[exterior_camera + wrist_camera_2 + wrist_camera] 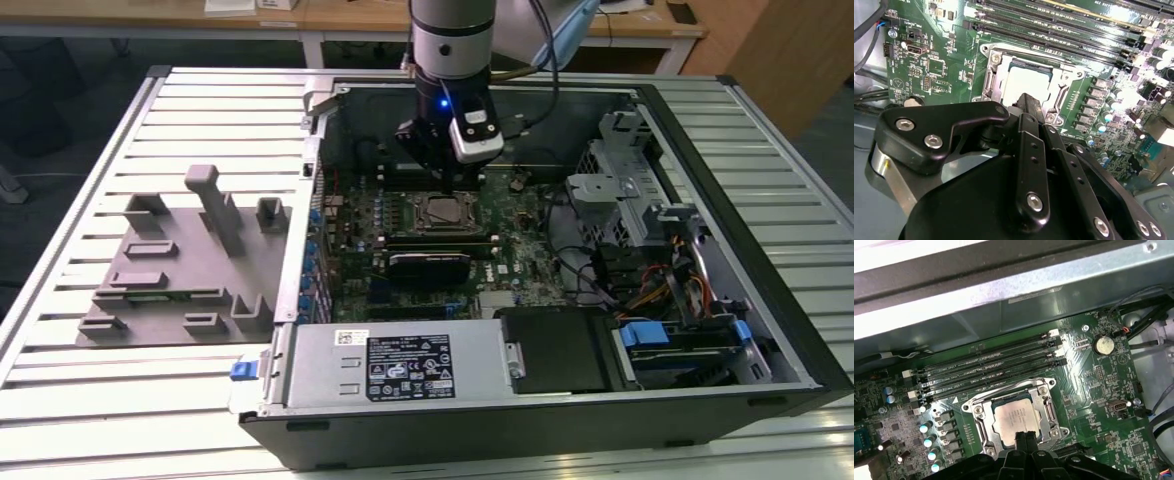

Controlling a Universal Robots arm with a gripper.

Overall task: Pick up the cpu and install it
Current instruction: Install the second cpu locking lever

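Cpu sits seated in the motherboard socket frame; claw poised just above its edge, fingers apparently pressed together, gripping nothing.

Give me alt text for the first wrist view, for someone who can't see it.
A silver cpu sits in its metal socket frame on a green motherboard, with the black gripper just above the chip's near edge. Four long memory slots run beside the socket, against the grey case wall.
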